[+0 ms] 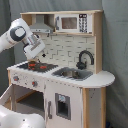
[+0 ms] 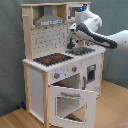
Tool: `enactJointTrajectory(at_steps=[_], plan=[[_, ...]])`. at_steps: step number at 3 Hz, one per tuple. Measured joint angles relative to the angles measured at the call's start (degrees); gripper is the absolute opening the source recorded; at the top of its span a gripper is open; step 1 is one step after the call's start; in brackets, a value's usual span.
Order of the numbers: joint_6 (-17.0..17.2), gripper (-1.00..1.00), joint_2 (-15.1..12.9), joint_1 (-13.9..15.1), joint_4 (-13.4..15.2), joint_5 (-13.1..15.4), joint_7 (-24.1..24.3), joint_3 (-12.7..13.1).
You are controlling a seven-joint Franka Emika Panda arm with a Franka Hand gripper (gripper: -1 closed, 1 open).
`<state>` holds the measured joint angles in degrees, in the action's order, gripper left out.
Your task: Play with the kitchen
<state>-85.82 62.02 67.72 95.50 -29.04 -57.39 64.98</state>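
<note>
Toy kitchen [image 1: 65,85] upright, centre of frame in both exterior views [image 2: 60,75]; white panels, pale wood frame, grey curtain behind. Black hob [image 1: 37,66] w/ red rings on counter at the first exterior view's left; steel sink [image 1: 74,73] beside it, black faucet [image 1: 85,57] arching over sink. Grey hood [image 2: 49,21] above hob; microwave panel [image 1: 72,22] on top shelf. Oven door [image 2: 72,102] swung open sideways in the second exterior view; cavity behind exposed.

White arm enters from the first exterior view's left, wrist angled down twd hob. Gripper [image 1: 33,61] up in the air, clear of hob. Finger spacing: tips apart, cannot tell how far open. In the second exterior view gripper [image 2: 73,44] sits between backsplash and sink area.
</note>
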Motion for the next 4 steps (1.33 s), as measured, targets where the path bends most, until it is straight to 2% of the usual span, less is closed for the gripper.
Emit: enactJointTrajectory(at_steps=[2,3,4], plan=[[-8.81,1.0,1.84,-4.57,0.04,8.58,-1.68,-0.14],[-14.52,1.0,2.95,-6.21,0.17,12.12,-2.83,-0.3],[-19.45,1.0,4.11,-7.63,0.47,14.39,-3.66,-0.57]])
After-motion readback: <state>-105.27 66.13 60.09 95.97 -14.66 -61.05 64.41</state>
